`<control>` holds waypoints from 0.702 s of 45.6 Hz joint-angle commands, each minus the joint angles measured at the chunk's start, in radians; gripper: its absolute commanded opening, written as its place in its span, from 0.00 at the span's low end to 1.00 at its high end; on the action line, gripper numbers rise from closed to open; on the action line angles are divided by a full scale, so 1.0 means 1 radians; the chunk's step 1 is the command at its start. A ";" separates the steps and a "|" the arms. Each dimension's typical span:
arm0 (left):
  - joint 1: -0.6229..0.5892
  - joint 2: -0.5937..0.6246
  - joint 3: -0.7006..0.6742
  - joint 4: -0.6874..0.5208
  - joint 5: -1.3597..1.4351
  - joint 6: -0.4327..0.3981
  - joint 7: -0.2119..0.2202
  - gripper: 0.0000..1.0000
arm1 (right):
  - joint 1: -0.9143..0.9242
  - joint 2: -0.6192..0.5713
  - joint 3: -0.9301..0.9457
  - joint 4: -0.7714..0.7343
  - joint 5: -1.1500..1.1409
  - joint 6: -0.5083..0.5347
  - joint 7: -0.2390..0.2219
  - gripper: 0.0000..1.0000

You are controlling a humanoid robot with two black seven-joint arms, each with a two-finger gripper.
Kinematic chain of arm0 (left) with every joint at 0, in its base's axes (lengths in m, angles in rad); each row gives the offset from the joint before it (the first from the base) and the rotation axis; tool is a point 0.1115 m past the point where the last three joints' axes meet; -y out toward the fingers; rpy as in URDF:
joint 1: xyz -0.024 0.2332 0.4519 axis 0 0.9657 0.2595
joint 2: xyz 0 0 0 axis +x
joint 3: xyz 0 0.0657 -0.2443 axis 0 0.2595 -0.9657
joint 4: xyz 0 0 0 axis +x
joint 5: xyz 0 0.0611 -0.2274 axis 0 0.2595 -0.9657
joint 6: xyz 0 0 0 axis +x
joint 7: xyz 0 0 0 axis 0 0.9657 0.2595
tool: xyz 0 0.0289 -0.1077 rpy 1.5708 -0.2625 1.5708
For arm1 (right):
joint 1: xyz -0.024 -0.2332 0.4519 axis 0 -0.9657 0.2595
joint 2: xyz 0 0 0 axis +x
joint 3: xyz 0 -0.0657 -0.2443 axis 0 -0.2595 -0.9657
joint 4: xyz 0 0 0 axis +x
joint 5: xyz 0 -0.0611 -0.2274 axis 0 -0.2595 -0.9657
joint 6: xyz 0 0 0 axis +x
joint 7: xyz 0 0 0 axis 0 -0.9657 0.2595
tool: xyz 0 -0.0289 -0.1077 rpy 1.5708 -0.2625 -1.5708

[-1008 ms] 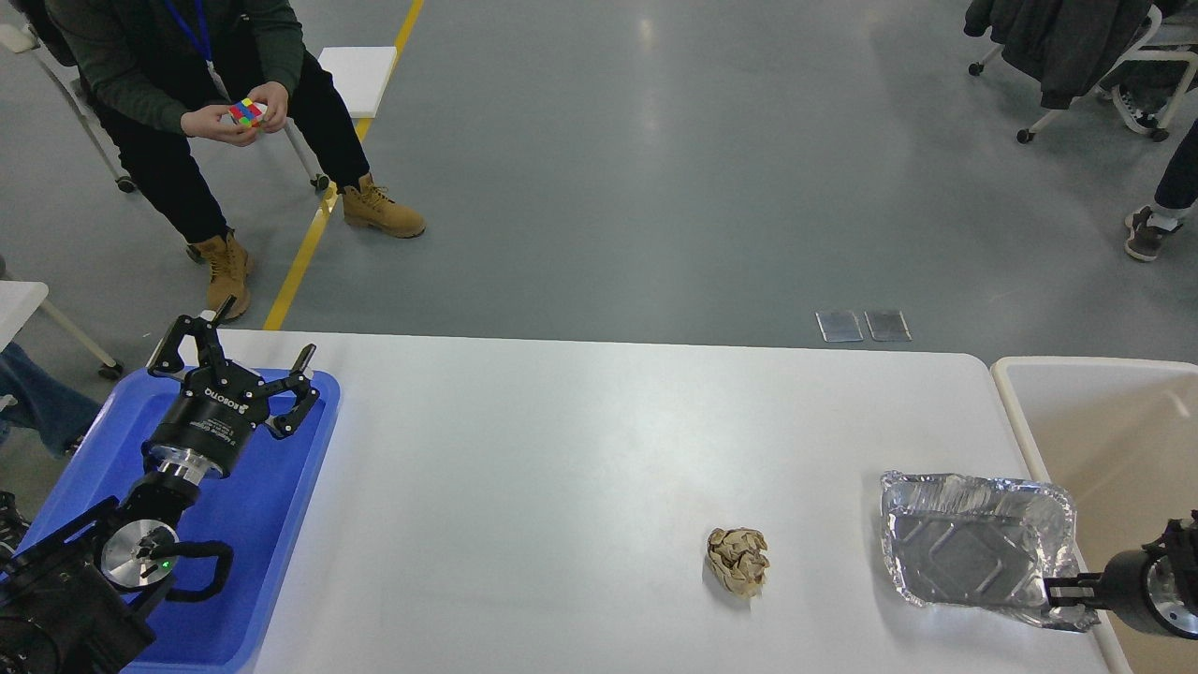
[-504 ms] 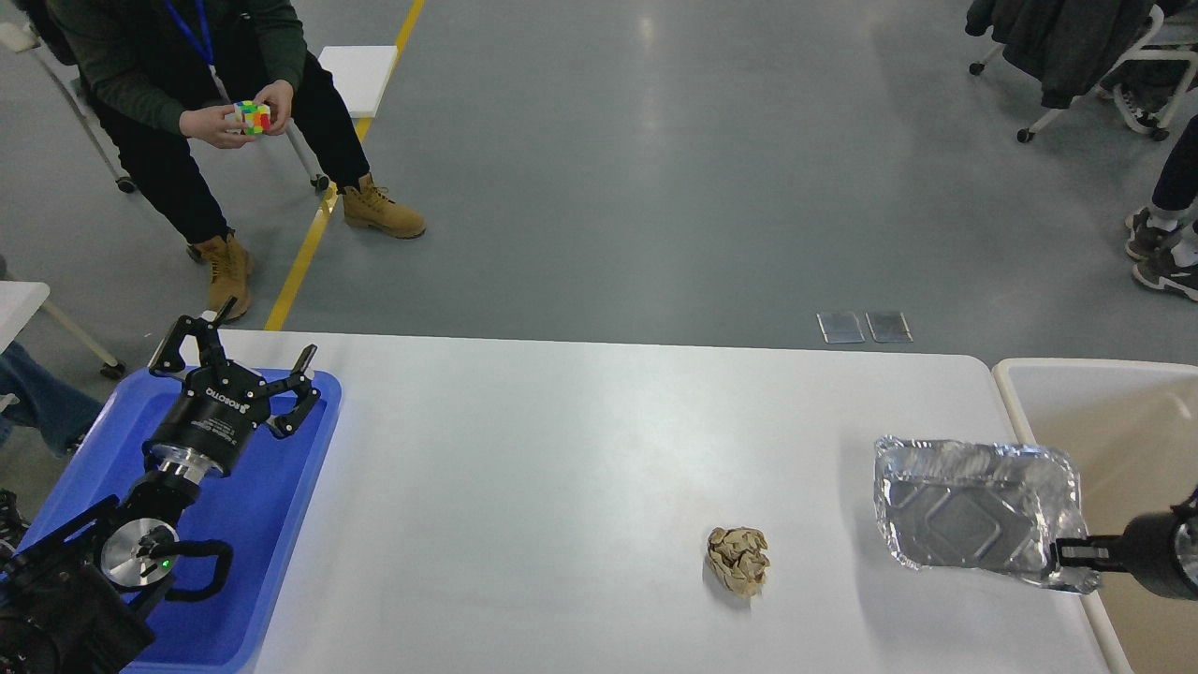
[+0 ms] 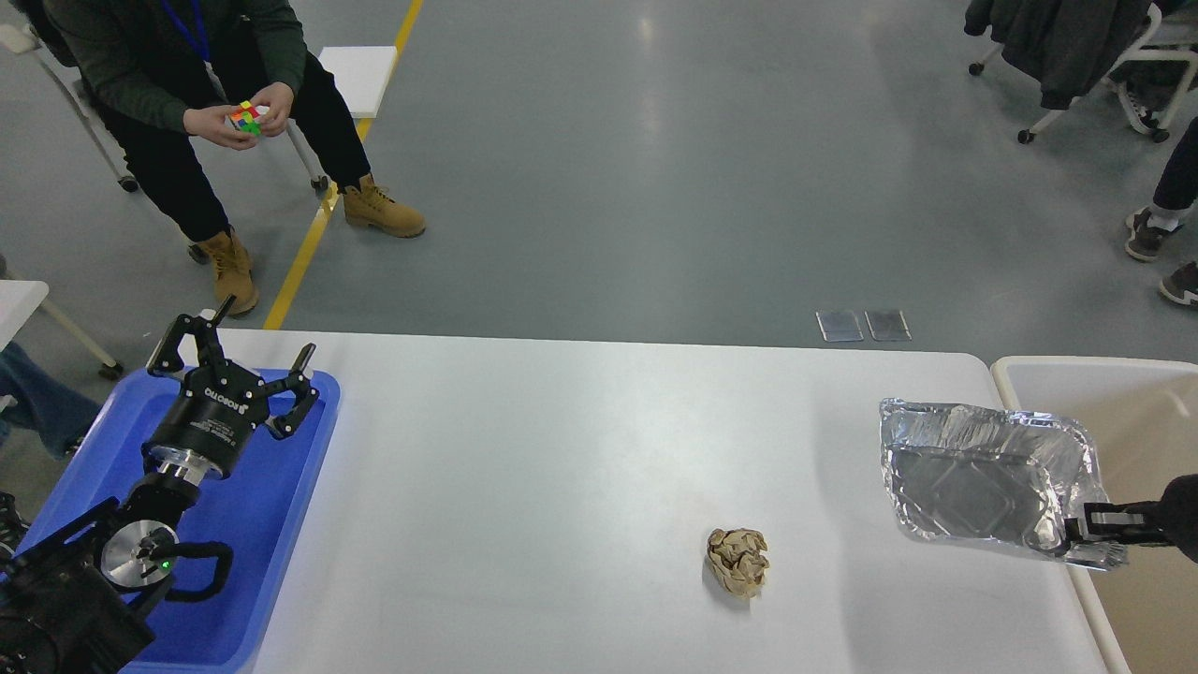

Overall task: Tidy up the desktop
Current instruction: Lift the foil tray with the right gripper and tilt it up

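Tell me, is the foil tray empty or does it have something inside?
Empty: the foil tray, held at its corner by the right gripper, shows only its bare embossed bottom.

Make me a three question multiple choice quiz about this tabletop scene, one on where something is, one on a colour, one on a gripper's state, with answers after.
1. Where is the crumpled brown paper ball?
A. On the white desktop
B. In the blue tray
C. In the beige bin

2. What colour is the tray under the left gripper?
A. Red
B. Blue
C. Green

3. What is the right gripper doing?
A. Hanging open over the paper ball
B. Resting in the tray
C. Pinching the foil container by its rim

Answers: 1 A, the ball sits on bare tabletop. 2 B, the tray is plainly blue. 3 C, the fingers close on the container's near right corner, beside the beige bin.
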 commanded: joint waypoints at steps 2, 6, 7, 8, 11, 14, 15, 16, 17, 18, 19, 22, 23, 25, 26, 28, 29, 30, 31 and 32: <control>0.000 0.000 -0.001 0.000 0.000 0.000 0.000 0.99 | 0.275 -0.035 -0.171 0.087 -0.011 0.084 0.004 0.00; 0.000 0.000 -0.001 0.000 0.000 0.000 0.000 0.99 | 0.335 -0.035 -0.188 0.099 -0.011 0.124 0.004 0.00; 0.000 0.000 -0.001 0.000 0.000 0.000 0.000 0.99 | 0.351 -0.036 -0.193 0.099 -0.011 0.135 0.004 0.00; 0.000 0.000 -0.001 0.000 0.000 0.000 0.000 0.99 | 0.366 -0.036 -0.196 0.101 -0.011 0.147 0.004 0.00; 0.000 0.000 -0.001 0.000 0.000 0.000 0.000 0.99 | 0.417 -0.035 -0.206 0.099 -0.013 0.184 0.004 0.00; 0.000 0.000 0.001 0.000 0.000 0.000 0.000 0.99 | 0.464 -0.033 -0.213 0.099 -0.013 0.222 0.004 0.00; 0.000 0.000 0.001 0.000 0.000 0.000 0.000 0.99 | 0.476 -0.032 -0.214 0.101 -0.013 0.234 0.004 0.00; 0.000 0.000 -0.001 0.000 0.000 0.000 0.000 0.99 | 0.486 -0.032 -0.214 0.099 -0.013 0.244 0.004 0.00; 0.000 0.000 0.001 0.000 0.000 0.000 0.000 0.99 | 0.493 -0.030 -0.214 0.099 -0.013 0.251 0.004 0.00; 0.000 0.000 0.001 0.000 0.000 0.000 0.000 0.99 | 0.499 -0.028 -0.216 0.099 -0.013 0.259 0.004 0.00; 0.000 0.000 -0.001 0.000 0.000 0.000 0.000 0.99 | 0.506 -0.028 -0.214 0.099 -0.014 0.264 0.004 0.00; 0.000 0.000 0.001 0.000 0.000 0.000 0.000 0.99 | 0.521 -0.025 -0.216 0.099 -0.013 0.276 0.004 0.00; 0.000 0.000 -0.001 0.000 0.000 0.000 0.000 0.99 | 0.524 -0.024 -0.216 0.099 -0.014 0.280 0.004 0.00; 0.000 0.000 -0.001 0.000 0.000 0.000 0.000 0.99 | 0.530 -0.024 -0.216 0.099 -0.013 0.290 0.004 0.00; 0.000 0.000 -0.001 0.000 0.000 0.000 0.000 0.99 | 0.532 -0.024 -0.216 0.099 -0.014 0.293 0.004 0.00; 0.000 0.000 -0.001 0.000 0.000 0.000 0.000 0.99 | 0.532 -0.024 -0.216 0.099 -0.013 0.300 0.004 0.00; 0.000 0.000 -0.001 0.000 0.000 0.000 0.000 0.99 | 0.533 -0.022 -0.216 0.099 -0.013 0.302 0.004 0.00; 0.000 0.000 -0.001 0.000 0.000 0.000 0.000 0.99 | 0.532 -0.022 -0.216 0.099 -0.013 0.305 0.004 0.00; 0.000 0.000 -0.001 0.000 0.000 0.000 0.000 0.99 | 0.532 -0.024 -0.216 0.099 -0.013 0.305 0.004 0.00; 0.000 0.000 -0.001 0.000 0.000 0.000 0.000 0.99 | 0.532 -0.024 -0.217 0.099 -0.013 0.305 0.004 0.00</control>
